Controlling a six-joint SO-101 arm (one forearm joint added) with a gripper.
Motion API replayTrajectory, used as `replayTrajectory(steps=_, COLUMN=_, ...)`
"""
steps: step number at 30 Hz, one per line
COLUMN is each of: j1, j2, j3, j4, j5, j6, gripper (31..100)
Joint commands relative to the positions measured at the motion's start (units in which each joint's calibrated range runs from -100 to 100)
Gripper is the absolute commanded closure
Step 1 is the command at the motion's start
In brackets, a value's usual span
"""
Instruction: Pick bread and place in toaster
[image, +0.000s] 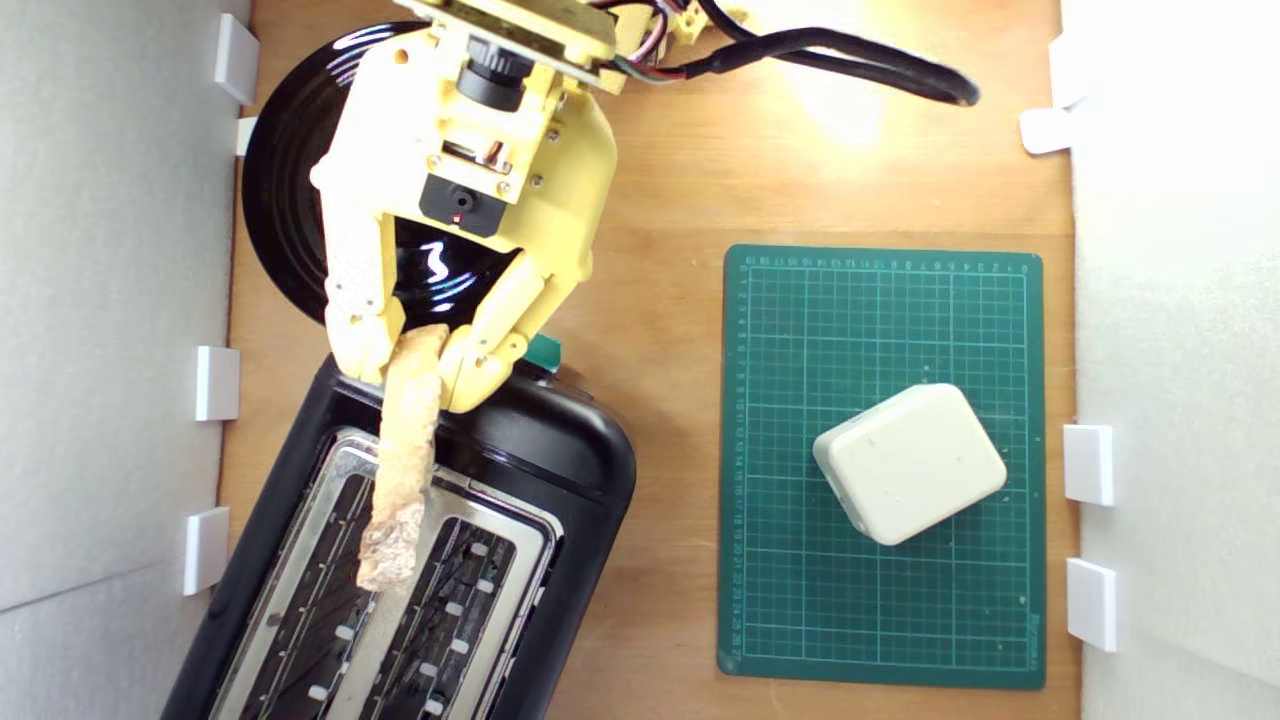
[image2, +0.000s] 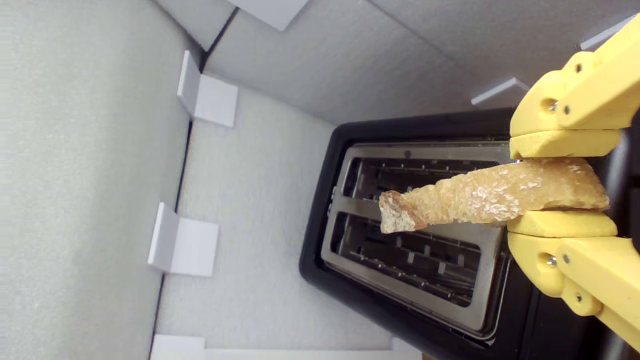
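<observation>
One slice of bread (image: 405, 455) is clamped in your yellow gripper (image: 415, 365), above the toaster (image: 560, 470). Your bread hangs over its metal strip between both slots. No readable brand shows on it.

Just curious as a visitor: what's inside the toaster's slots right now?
Only wire guides show inside both slots of the toaster. The bread, pinched in the gripper, hangs above the bar between them and hides part of the slots.

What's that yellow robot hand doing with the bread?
The yellow gripper is pinching one end of a slice of bread and holding it above the black toaster. The bread sticks out over the metal strip between the two slots, so it isn't inside a slot yet. Behind the arm sits a black plate, and a cream block rests on a green mat off to the exterior view's right.
</observation>
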Motion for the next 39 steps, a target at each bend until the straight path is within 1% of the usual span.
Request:
replayTrajectory(steps=1, j1=1.3, j2=-0.6, j3=-3.9, j4=-0.1, j5=-0.7, j6=0.4, gripper=73.6)
replayTrajectory(steps=7, j1=1.4, j2=-0.6, j3=-3.9, j4=-0.3, j5=-1.4, j6=1.0, gripper=73.6)
replayTrajectory(steps=9, j1=1.5, j2=-0.6, j3=-4.0, j4=-1.4, j5=-2.5, j6=-0.9, gripper=73.6)
replayTrajectory(steps=11, j1=2.5, j2=-0.6, j3=-4.0, j4=-1.7, j5=-4.8, j6=-2.3, gripper=73.6)
replayTrajectory(steps=14, j1=4.7, j2=0.1, j3=-3.9, j4=-2.9, j5=-5.9, j6=-2.5, gripper=73.6)
replayTrajectory(steps=21, j1=5.2, j2=3.0, j3=-4.0, j4=-3.3, j5=-5.9, j6=-3.1, gripper=73.6)
replayTrajectory(steps=25, j1=7.0, j2=3.7, j3=-4.0, j4=-5.3, j5=-6.2, j6=-3.4, gripper=73.6)
replayTrajectory(steps=30, j1=7.0, j2=5.6, j3=-4.0, j4=-5.3, j5=-6.3, j6=-3.4, gripper=73.6)
replayTrajectory(steps=39, j1=8.1, j2=7.7, j3=-4.0, j4=-5.4, j5=-10.2, j6=-4.2, gripper=73.6)
